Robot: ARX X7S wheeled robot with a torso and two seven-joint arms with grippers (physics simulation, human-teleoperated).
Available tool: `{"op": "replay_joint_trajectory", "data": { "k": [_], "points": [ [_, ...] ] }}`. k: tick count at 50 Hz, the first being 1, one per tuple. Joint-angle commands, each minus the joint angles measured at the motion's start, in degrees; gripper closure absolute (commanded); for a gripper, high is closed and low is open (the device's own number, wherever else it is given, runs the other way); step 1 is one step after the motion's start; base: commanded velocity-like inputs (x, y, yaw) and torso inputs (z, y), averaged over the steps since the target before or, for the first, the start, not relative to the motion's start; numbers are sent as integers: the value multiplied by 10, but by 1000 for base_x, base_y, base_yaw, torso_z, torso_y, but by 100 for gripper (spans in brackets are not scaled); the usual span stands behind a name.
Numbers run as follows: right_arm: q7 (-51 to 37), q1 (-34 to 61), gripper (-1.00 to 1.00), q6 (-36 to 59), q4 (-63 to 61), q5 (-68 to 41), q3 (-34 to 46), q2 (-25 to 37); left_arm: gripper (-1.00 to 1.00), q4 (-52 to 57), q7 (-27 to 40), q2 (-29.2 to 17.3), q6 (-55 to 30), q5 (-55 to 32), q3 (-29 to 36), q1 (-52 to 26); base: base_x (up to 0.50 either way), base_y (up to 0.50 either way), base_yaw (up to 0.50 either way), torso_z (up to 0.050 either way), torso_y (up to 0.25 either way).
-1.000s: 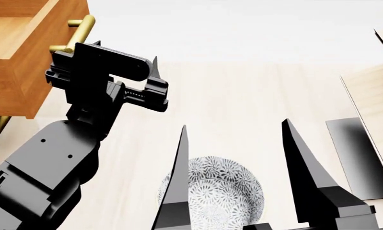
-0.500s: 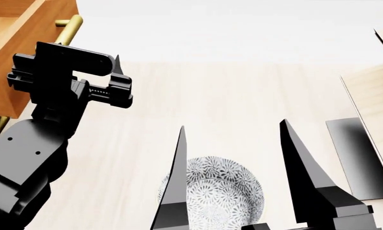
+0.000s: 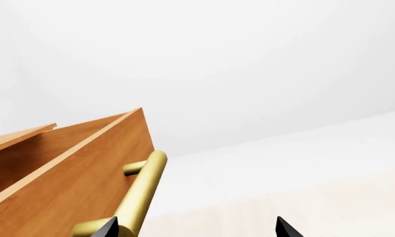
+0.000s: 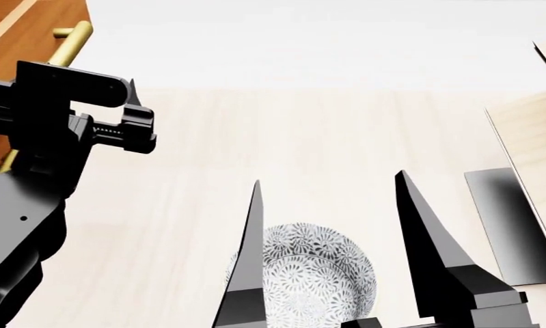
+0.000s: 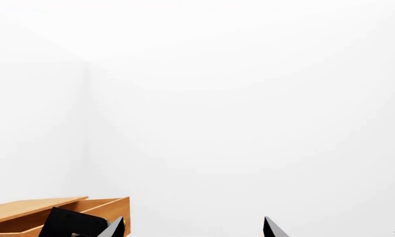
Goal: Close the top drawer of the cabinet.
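Observation:
The top drawer (image 4: 22, 24) shows only as an orange-brown corner at the head view's top left, with its brass handle (image 4: 72, 35) on the front. My left gripper (image 4: 89, 85) is right at that front, just by the handle. In the left wrist view the drawer front (image 3: 72, 173) and handle (image 3: 143, 190) fill the near side. The left gripper (image 3: 194, 229) is open, and one fingertip (image 3: 108, 228) overlaps the handle's end. The cabinet top (image 3: 19, 136) lies behind the drawer. My right gripper (image 4: 329, 179) is open and empty, low in the middle.
A grey patterned bowl (image 4: 314, 270) sits on the pale wood table (image 4: 300, 137) under the right gripper's fingers. A pale rack (image 4: 537, 143) on a black base (image 4: 514, 225) stands at the right edge. The right wrist view shows the drawer (image 5: 92, 207) far off.
The drawer and its handle have slid steadily left in the head view, and my left gripper has moved left with them. The right gripper has barely moved.

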State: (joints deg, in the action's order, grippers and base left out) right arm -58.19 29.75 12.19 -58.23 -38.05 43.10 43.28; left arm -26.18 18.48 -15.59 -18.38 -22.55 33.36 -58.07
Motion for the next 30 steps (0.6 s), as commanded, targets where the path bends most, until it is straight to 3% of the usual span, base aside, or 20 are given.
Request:
{"op": "replay_joint_trajectory", "data": {
  "k": [1, 30],
  "points": [
    [-2, 0, -100, -8, 3, 2, 6, 4, -100, 5, 5, -19, -7, 8, -6, 5, 0, 0, 0, 0, 0],
    [-10, 14, -100, -9, 4, -1, 22, 7, -100, 38, 26, -88, -57, 5, -31, -11, 0, 0, 0, 0, 0]
  ]
}}
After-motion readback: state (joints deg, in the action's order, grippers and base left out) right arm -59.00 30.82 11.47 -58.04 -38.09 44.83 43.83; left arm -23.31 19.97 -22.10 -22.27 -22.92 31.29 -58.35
